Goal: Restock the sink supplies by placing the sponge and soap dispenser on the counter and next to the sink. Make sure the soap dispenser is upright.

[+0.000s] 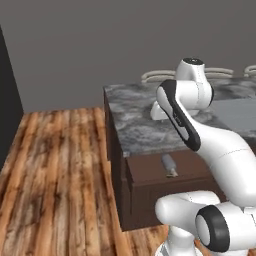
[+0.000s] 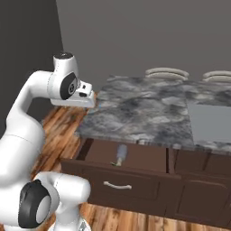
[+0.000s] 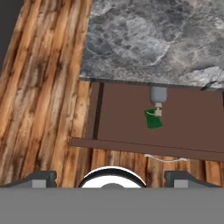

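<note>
Open wooden drawer (image 3: 131, 113) below marbled surface (image 2: 140, 113), holding toppled soap bottle (image 3: 158, 97) and green sponge (image 3: 153, 119), touching. Gripper (image 3: 112, 177) high above, spread wide, empty. Bottle probably rigid, slick: best grasped mid-body. Sponge soft, light.

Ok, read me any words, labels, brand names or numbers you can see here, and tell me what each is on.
No readable text anywhere.
The soap dispenser and sponge in the open drawer carry no visible label.
The counter and sink are unmarked.
</note>
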You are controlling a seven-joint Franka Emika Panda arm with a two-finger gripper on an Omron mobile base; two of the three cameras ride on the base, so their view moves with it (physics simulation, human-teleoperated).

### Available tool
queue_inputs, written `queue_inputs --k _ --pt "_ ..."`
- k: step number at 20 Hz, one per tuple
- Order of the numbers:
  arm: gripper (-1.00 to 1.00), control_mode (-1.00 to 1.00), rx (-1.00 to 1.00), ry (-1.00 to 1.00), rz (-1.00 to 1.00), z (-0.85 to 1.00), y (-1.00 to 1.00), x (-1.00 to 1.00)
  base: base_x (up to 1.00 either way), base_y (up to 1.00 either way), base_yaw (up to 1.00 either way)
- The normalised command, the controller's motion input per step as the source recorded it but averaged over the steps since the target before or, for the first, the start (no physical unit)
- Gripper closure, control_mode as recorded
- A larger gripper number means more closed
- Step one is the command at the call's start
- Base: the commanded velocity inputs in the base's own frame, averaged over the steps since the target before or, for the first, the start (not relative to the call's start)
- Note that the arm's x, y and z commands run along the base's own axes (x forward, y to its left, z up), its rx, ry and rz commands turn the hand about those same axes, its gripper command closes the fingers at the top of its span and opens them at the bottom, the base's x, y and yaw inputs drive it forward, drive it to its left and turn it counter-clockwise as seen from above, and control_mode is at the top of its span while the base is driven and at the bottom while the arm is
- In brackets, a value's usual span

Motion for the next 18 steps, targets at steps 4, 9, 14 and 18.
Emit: queue_inputs --k 4,9,14,18 --pt "-1.0 1.0 0.0 0.0 0.0 0.0 0.0 0.0 0.0 -1.0 0.05" --pt "-1.0 1.0 0.0 0.0 0.0 0.0 0.0 0.0 0.0 -1.0 0.07" --pt "-1.0 1.0 0.0 0.0 0.0 0.0 0.0 0.0 0.18 -0.89 0.05" --pt "-1.0 1.0 0.0 0.0 0.0 0.0 0.0 0.0 0.44 -0.7 0.1"
